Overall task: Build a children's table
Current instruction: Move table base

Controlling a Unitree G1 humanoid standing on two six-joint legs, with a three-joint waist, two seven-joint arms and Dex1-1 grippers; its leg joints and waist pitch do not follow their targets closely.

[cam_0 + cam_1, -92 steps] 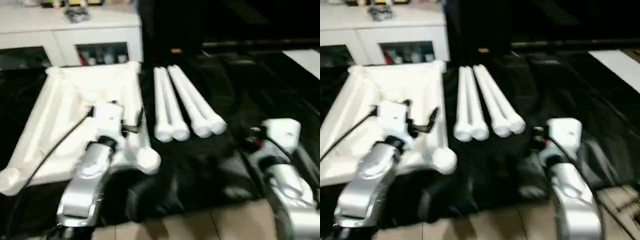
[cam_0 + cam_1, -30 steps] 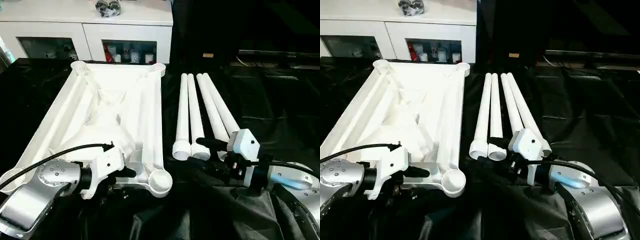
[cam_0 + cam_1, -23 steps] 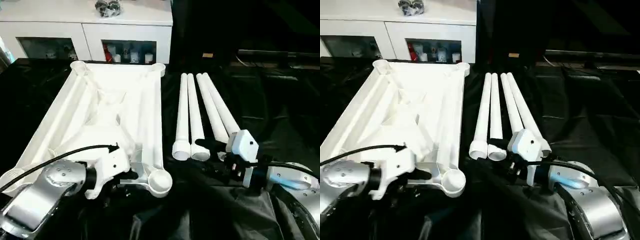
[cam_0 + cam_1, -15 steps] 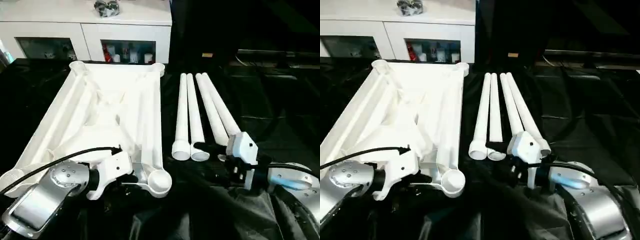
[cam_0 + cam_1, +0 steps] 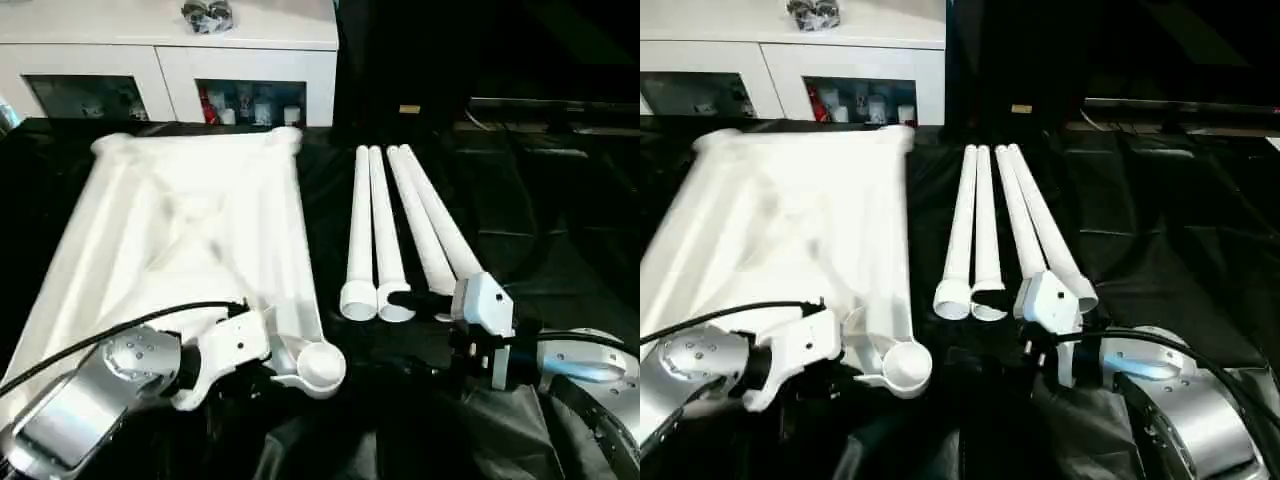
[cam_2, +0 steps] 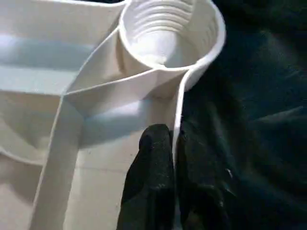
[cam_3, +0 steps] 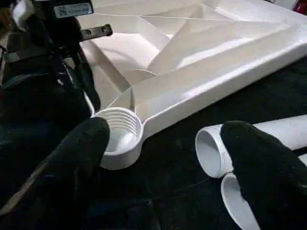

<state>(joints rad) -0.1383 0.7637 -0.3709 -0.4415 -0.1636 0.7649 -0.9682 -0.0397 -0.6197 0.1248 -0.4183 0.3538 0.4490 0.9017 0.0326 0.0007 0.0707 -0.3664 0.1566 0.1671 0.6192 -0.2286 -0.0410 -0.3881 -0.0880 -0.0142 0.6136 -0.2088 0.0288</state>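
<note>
L gripper (image 6: 173,158) pinches tabletop (image 5: 190,230) rim; R gripper (image 7: 168,158) spread wide.

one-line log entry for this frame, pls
stage: tabletop grab | left gripper: shut on tabletop rim | right gripper: open, near legs | legs: four, unattached

The right gripper (image 7: 165,158) has its 2 black fingers (image 7: 261,158) spread wide apart over black cloth (image 7: 177,124). Between them sits a threaded round corner socket (image 7: 121,136) of the upturned white table top (image 7: 201,52), ribs showing. Beside the other finger lie the open ends of 2 white legs (image 7: 216,151). The left gripper (image 7: 79,84) pinches the top's rim near the socket.
</note>
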